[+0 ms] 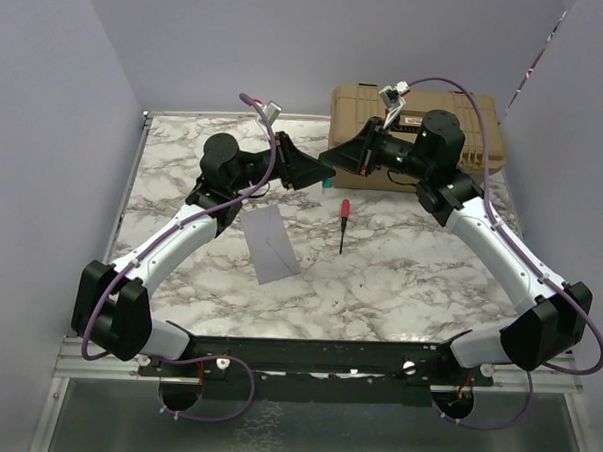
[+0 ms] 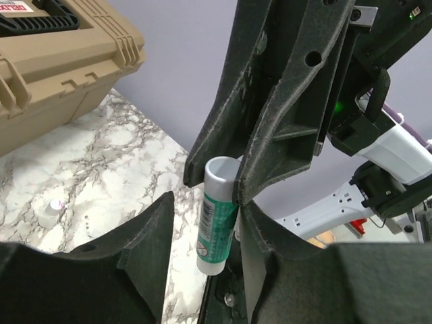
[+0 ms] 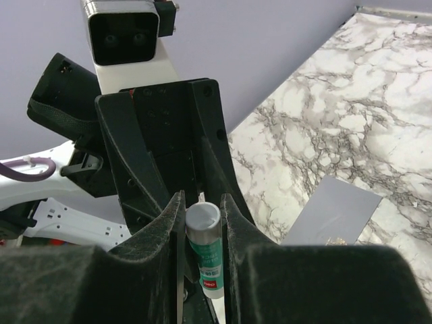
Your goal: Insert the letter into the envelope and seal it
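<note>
The grey envelope (image 1: 273, 243) lies flat on the marble table, left of centre; the right wrist view shows it as the grey envelope (image 3: 334, 212) below the arms. The letter is not in view. Both grippers meet in the air over the back of the table. My right gripper (image 1: 336, 159) (image 3: 202, 199) is shut on the top of a green and white glue stick (image 3: 204, 246). My left gripper (image 1: 317, 173) (image 2: 208, 202) stands open around the lower end of the same glue stick (image 2: 217, 219), with a gap on one side.
A big tan hard case (image 1: 357, 103) (image 2: 61, 67) stands at the back right. A red-handled screwdriver (image 1: 344, 220) lies right of the envelope. A small white cap (image 2: 52, 206) sits on the marble near the case.
</note>
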`<action>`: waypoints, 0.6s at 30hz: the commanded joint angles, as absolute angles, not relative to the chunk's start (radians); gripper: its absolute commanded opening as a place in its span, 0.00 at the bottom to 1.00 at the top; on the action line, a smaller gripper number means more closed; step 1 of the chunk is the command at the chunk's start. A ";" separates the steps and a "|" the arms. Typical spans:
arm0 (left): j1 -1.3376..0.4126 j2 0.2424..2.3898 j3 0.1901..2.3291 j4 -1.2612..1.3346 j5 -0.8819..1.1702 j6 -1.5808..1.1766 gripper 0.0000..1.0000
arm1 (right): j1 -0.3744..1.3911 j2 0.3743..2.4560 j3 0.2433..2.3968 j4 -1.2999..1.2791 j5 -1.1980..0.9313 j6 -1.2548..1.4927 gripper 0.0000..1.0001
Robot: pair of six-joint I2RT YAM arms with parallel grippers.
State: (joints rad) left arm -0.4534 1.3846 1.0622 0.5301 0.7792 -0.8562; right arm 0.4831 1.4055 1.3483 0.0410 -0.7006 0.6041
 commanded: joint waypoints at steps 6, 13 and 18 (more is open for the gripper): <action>-0.450 1.404 1.089 0.528 0.804 -0.837 0.00 | 0.491 1.405 1.341 0.072 -0.705 0.646 0.40; -0.450 1.367 1.029 0.425 0.466 -0.811 0.00 | 0.489 1.287 1.262 -0.048 -0.306 0.596 0.72; -0.449 1.370 1.014 0.420 0.337 -0.895 0.00 | 0.493 1.301 1.236 -0.108 -0.407 0.419 0.72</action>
State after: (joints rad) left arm -0.4534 1.3838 1.0233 0.4484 0.5064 -0.8436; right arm 0.4885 1.2945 1.2625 -0.0292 -0.4122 0.5713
